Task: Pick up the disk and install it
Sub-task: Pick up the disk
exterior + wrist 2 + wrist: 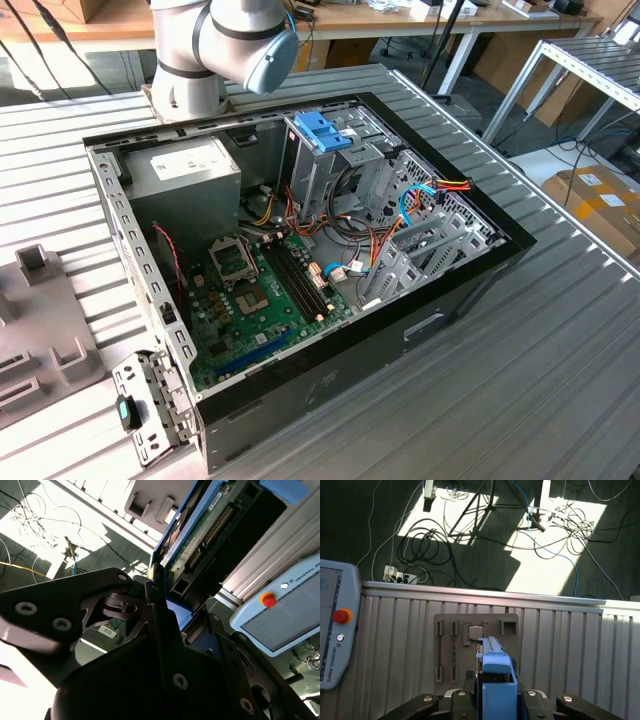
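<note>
Ribbed metal table (540, 400): carries open computer case (420, 325), lid off, motherboard (255, 290) exposed.
Arm (220, 45): rises at case's far side in exterior view.
Teach pendant (335, 630): lies on table edge.
Grey fixture plate (450, 645): flat on table, directly beneath gripper in first wrist view.
Gripper (182, 615): fingers closed on disk, clamping both flat faces.
Disk (200, 537): held edge-on, off table, blue rail toward first wrist camera, green circuit board showing in second wrist view.
</note>
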Available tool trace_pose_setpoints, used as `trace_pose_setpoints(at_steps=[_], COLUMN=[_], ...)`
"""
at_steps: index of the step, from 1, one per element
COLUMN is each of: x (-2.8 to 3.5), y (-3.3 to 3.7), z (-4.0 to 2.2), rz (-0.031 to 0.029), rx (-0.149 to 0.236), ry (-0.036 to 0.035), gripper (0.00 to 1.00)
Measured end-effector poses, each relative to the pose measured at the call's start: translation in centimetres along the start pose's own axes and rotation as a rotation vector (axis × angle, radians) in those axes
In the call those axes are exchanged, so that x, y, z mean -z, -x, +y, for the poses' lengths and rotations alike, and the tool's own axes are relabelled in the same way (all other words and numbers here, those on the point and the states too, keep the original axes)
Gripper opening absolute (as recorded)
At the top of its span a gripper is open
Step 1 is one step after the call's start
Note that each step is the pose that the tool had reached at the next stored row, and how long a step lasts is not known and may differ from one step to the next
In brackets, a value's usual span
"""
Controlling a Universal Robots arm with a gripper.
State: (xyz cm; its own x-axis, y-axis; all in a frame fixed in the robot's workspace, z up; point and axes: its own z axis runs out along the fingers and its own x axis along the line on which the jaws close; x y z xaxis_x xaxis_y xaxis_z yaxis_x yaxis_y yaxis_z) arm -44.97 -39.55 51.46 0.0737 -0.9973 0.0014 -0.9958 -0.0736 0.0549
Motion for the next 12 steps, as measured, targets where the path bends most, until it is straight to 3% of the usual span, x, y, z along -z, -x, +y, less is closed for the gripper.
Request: trace_pose_setpoints(at_steps=[12], x=[0.00], y=[-0.48], z=[0.03], rz=[0.0001], rx=[0.000], ry=[0.0001], gripper=[0.37])
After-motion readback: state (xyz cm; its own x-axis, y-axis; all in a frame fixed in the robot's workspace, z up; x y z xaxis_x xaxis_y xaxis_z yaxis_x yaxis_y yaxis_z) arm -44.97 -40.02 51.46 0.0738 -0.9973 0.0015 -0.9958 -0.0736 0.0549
